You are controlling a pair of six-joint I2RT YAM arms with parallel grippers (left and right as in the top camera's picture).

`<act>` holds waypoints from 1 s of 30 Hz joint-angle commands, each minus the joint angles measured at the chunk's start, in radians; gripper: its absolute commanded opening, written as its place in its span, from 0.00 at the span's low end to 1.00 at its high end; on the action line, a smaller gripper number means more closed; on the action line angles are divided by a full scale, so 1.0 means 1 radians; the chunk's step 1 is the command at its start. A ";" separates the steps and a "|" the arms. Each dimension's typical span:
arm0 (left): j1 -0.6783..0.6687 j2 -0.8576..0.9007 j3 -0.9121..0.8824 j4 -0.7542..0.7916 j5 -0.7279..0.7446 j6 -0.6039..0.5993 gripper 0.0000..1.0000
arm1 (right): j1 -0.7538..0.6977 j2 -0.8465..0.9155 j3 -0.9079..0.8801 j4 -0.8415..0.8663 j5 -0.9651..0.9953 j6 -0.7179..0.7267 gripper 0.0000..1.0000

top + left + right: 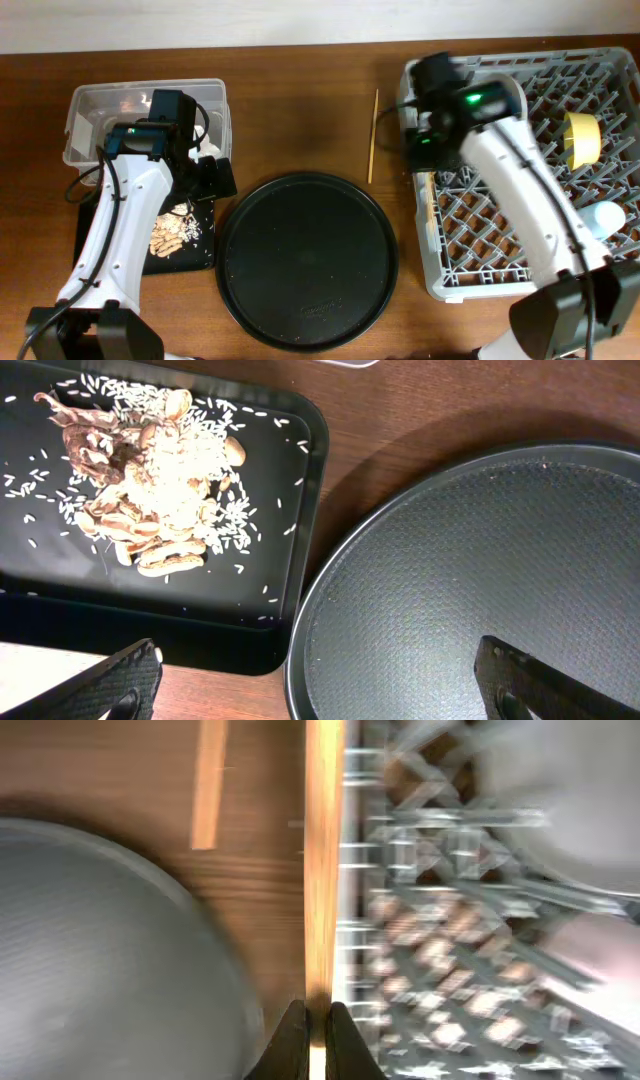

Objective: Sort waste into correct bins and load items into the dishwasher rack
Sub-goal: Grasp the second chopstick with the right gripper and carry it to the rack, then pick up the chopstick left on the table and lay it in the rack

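Observation:
My right gripper [318,1038] is shut on one wooden chopstick [322,870] and holds it along the left edge of the grey dishwasher rack [520,270]. In the overhead view this gripper [421,150] is at the rack's left rim. The second chopstick [373,135] lies on the table left of the rack. A yellow bowl [580,138] and a light-blue cup [605,218] stand in the rack. My left gripper [320,695] is open and empty over the gap between the black rectangular tray [290,560] and the round tray. Tan food scraps [165,500] and a brown crinkled piece [85,440] lie in the rectangular tray.
A large round black tray [306,260] sits in the middle of the table between the two arms. The clear plastic tub [85,110] stands at the back left, partly hidden by my left arm. The plate and the pink cup do not show clearly.

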 commanded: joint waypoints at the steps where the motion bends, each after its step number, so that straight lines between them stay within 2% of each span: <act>1: 0.001 -0.017 0.003 0.001 0.004 -0.006 0.99 | -0.117 0.018 0.004 -0.021 0.029 -0.086 0.04; 4: 0.001 -0.017 0.003 0.007 0.004 -0.006 0.99 | -0.146 0.035 -0.042 -0.019 -0.045 -0.156 0.04; 9: 0.001 -0.017 0.003 0.007 0.004 -0.006 0.99 | -0.146 0.036 -0.199 0.100 -0.063 -0.156 0.05; 13: 0.001 -0.017 0.003 0.006 0.004 -0.006 0.99 | -0.146 0.035 -0.183 0.107 -0.072 -0.156 0.24; 14: 0.001 -0.017 0.003 0.006 0.004 -0.006 1.00 | -0.146 0.032 -0.153 0.090 -0.073 -0.155 0.32; 17: 0.001 -0.017 0.003 0.007 0.004 -0.006 0.99 | -0.141 0.032 0.023 0.029 -0.116 -0.151 0.44; 18: 0.001 -0.017 0.003 0.007 0.004 -0.006 0.99 | -0.127 0.032 0.110 0.033 -0.159 -0.151 0.54; 19: 0.001 -0.017 0.003 0.007 0.004 -0.006 1.00 | -0.092 0.032 0.175 0.080 -0.205 -0.144 0.72; 21: 0.001 -0.017 0.003 0.007 0.004 -0.006 0.99 | -0.035 0.036 0.184 0.156 -0.202 -0.140 0.76; 23: 0.001 -0.017 0.003 0.007 0.004 -0.006 0.99 | 0.032 0.084 0.184 0.219 -0.134 -0.056 0.76; 25: 0.001 -0.017 0.003 0.007 0.004 -0.006 0.99 | 0.065 0.168 0.184 0.256 -0.085 0.024 0.76; 30: 0.001 -0.017 0.003 0.007 0.004 -0.006 0.99 | 0.085 0.391 0.184 0.364 -0.079 0.066 0.74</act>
